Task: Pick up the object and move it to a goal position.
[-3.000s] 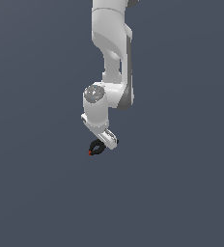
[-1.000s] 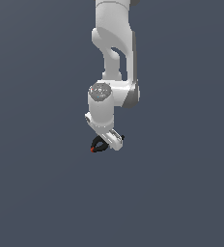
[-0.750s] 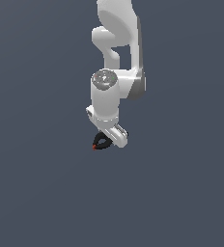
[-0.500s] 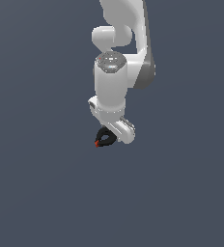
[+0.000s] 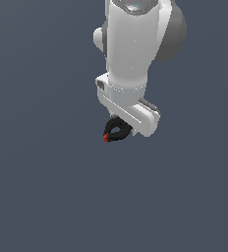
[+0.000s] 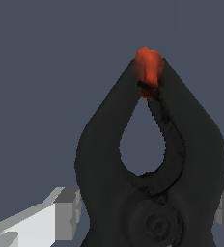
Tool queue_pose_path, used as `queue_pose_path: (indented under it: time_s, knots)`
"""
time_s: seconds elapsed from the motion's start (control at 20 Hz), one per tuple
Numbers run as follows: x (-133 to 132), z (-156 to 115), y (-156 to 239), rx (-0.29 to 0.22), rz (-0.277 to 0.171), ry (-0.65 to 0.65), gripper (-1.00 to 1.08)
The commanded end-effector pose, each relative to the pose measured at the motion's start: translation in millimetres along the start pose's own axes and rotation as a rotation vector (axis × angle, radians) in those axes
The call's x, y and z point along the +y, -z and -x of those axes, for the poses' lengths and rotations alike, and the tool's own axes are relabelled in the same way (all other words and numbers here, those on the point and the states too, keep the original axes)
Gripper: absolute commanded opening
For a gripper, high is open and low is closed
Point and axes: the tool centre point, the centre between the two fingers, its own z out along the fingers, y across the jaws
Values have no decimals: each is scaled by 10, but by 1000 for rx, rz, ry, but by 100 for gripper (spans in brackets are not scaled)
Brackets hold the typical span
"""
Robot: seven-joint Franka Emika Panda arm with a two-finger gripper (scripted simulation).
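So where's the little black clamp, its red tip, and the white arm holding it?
black clamp (image 6: 181, 159), wrist view, on its curved handle
red tip (image 6: 148, 65), wrist view, on its middle
white arm (image 5: 133, 54), exterior view, on its wide body

Space around gripper (image 5: 122, 127): I see plain grey on every side, open to pass.
Between the fingers (image 6: 56, 219): filled by the black clamp (image 5: 117, 131).
Obstacles: I see only the clamp itself.

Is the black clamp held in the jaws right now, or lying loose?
Held. The black clamp hangs directly under the gripper; in the wrist view, grey fingers flank its body on both sides.
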Motion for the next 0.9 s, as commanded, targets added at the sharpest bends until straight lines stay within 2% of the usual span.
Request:
queue_pose_path:
  time_s: [0.0,0.4,0.85]
  knots:
    - [-96,14,238,1,-1,0,-100]
    - [-347,42,805,0,-1,1,-100]
    - [-555,55,1253,-1,-2,2,-100]
